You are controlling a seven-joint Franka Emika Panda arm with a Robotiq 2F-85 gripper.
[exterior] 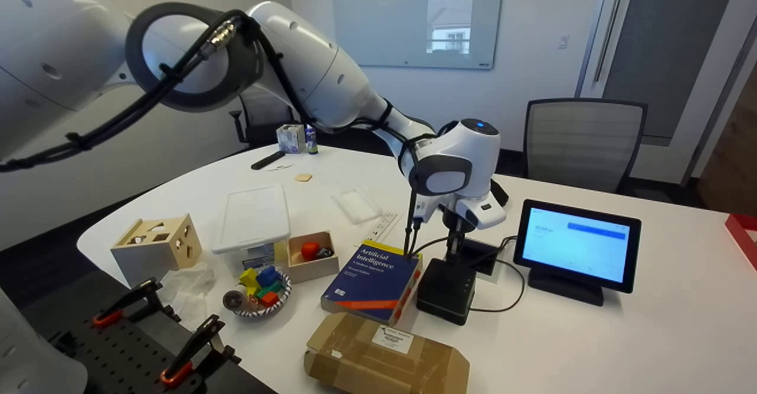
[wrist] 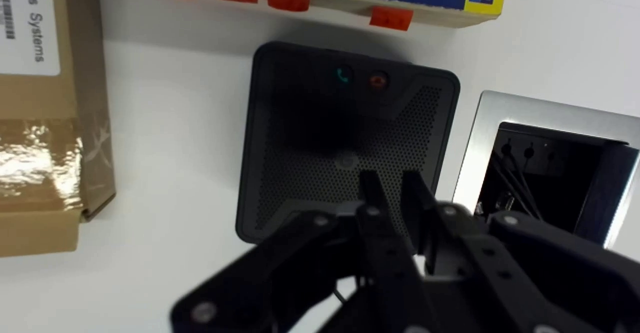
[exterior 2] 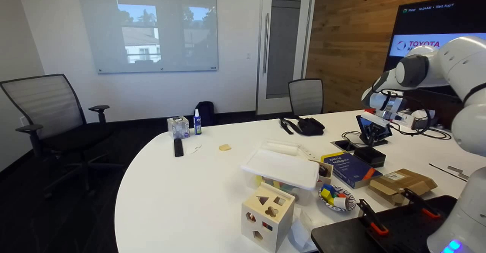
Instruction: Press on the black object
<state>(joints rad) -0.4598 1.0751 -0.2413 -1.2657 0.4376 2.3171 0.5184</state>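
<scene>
While a white table (exterior: 680,323) is standing before a wall board (exterior: 384,21) and a mesh chair (exterior: 582,142), the arm (exterior: 313,65) is stretching across it, its gripper (wrist: 391,179) pointing down over the black object (wrist: 340,123), fingers (wrist: 371,185) sitting a narrow gap apart, contact being unclear. That object is lying on the table beside a book (exterior: 366,278) reading "Artificial Intelligence"; a carton (wrist: 50,123) is showing "kribis Systems", and a wall screen (exterior 2: 436,21) is displaying "TOYOTA".

It's bright in here, daylight mirrored in the whiteboard (exterior: 384,21) behind the end effector (wrist: 391,175). Its fingertips (wrist: 371,185) look blurred; near them, the carton tape (wrist: 30,168) glares.
</scene>
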